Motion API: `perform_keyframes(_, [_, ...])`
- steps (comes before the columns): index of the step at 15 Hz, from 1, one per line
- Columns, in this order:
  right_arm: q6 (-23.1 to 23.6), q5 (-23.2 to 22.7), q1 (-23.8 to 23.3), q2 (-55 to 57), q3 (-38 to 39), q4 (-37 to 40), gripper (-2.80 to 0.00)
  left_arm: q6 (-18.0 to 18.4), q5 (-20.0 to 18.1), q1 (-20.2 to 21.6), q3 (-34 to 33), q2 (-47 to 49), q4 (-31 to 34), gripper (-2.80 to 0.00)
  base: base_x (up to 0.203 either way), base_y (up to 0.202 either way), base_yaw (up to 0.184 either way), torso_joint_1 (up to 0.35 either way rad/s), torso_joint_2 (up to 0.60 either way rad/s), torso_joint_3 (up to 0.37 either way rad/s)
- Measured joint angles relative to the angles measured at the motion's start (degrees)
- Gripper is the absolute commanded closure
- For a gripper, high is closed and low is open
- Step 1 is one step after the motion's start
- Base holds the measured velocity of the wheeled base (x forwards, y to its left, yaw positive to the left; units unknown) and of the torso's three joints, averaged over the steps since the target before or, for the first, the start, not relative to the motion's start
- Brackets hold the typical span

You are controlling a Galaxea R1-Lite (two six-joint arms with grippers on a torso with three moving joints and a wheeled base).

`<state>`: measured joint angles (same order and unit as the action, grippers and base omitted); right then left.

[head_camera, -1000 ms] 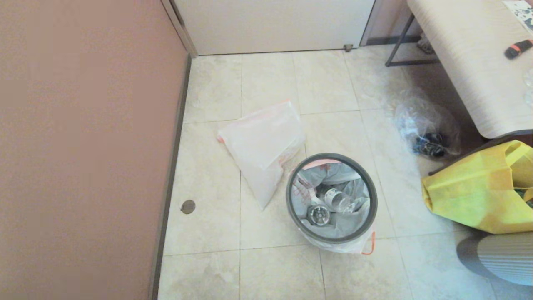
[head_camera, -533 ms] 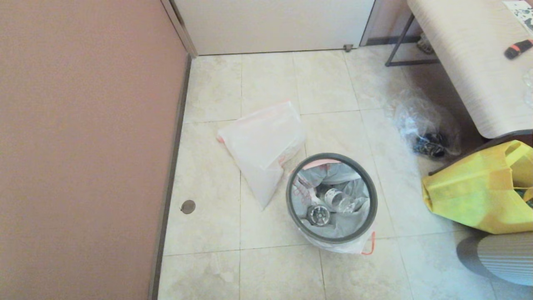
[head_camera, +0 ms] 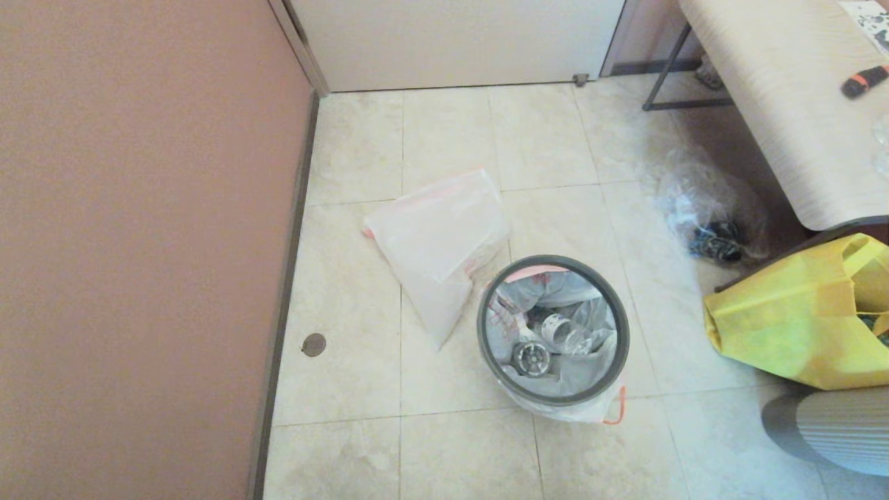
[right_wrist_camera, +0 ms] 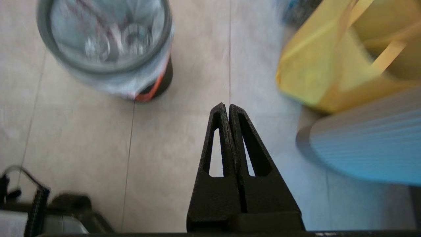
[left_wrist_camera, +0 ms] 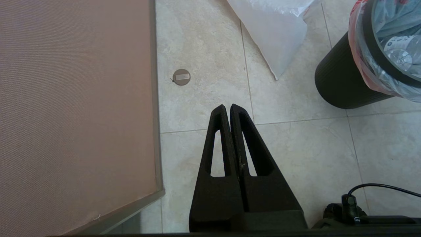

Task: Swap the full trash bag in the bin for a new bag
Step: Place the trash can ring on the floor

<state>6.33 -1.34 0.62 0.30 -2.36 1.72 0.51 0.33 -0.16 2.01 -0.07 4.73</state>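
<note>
The black bin (left_wrist_camera: pixel 342 85) stands on the tiled floor, its dark grey rim ring (head_camera: pixel 486 354) on top. Inside sits the full trash bag (head_camera: pixel 566 385), translucent white with an orange drawstring hanging over the near side; bottles show through. The new bag (head_camera: pixel 437 243) lies flat and limp on the floor just left of and behind the bin. Neither arm shows in the head view. My left gripper (left_wrist_camera: pixel 228 106) hovers shut and empty over bare tile, near the wall, short of the bin. My right gripper (right_wrist_camera: pixel 227 104) is shut and empty above the floor between bin (right_wrist_camera: pixel 164 75) and tote.
A brown wall (head_camera: pixel 139 243) runs along the left. A yellow fabric tote (head_camera: pixel 799 319) and a grey ribbed object (head_camera: pixel 833 430) stand at the right. A clear bag with dark items (head_camera: pixel 712 208) lies by a table (head_camera: pixel 785 90). A round floor plug (head_camera: pixel 314 344) sits near the wall.
</note>
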Motion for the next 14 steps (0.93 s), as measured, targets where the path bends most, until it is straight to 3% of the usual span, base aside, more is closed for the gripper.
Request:
perform_keyframes(5, [0.61, 2.52, -0.02, 8.04, -13.26, 6.34, 0.00, 0.01, -0.02, 0.00, 0.00, 0.00, -0.02, 0.00, 0.000, 0.000, 0.000, 0.000, 0.00, 0.000])
perform_keyframes(14, [1.11, 7.16, -0.02, 41.31, -35.46, 7.12, 0.00, 0.00, -0.03, 0.02, 0.00, 0.00, 0.00, 0.00, 0.000, 0.000, 0.000, 0.000, 0.00, 0.000])
